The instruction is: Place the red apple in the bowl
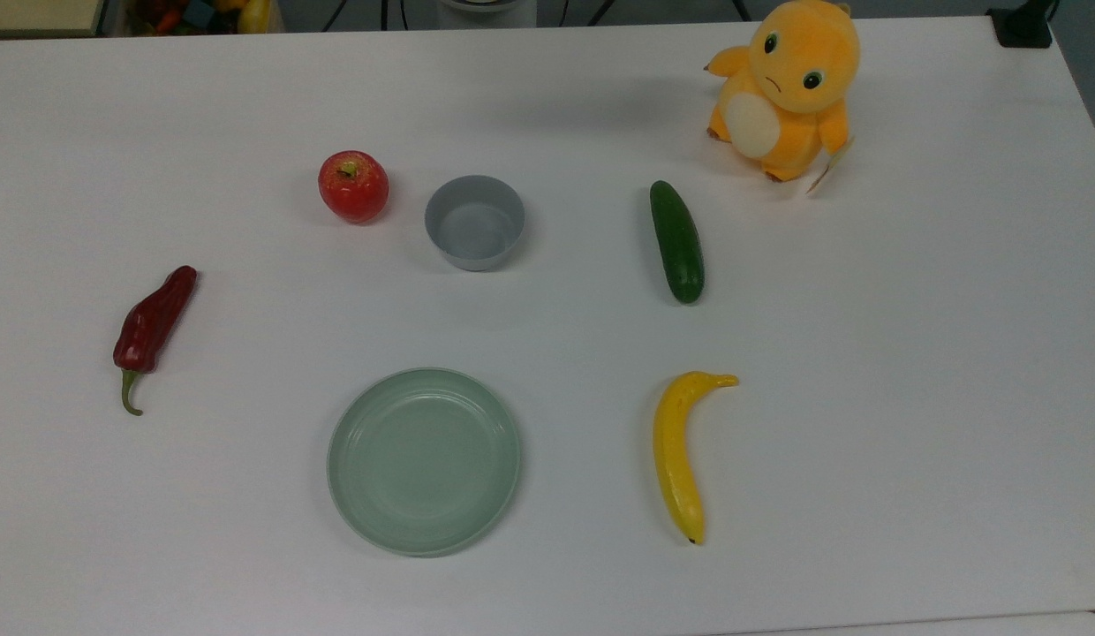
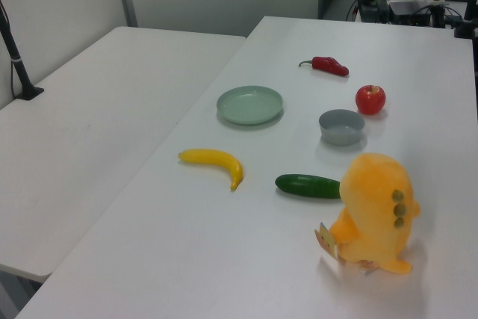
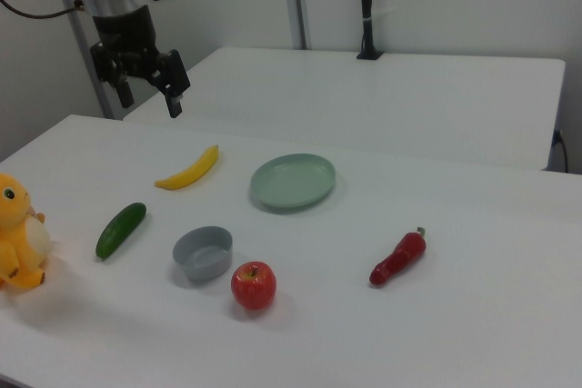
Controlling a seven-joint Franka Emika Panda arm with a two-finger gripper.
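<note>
- Right view, nearest first: the red apple (image 3: 254, 284) sits upright on the white desk (image 3: 473, 315), stem dimple up, just beside the grey bowl (image 3: 203, 252) without touching it.
- Beyond them lie a red chili pepper (image 3: 398, 258), a cucumber (image 3: 121, 229), a pale green plate (image 3: 293, 180) and a banana (image 3: 187, 170).
- Farthest back, the gripper (image 3: 145, 93) hangs high with its fingers apart, holding nothing, well away from the apple.
- I judge the reach comes first: descend straight over the dimple, closing across the widest girth.
- Glossy and round, the apple may slip; lift it clear of the bowl's rim before crossing over.
</note>
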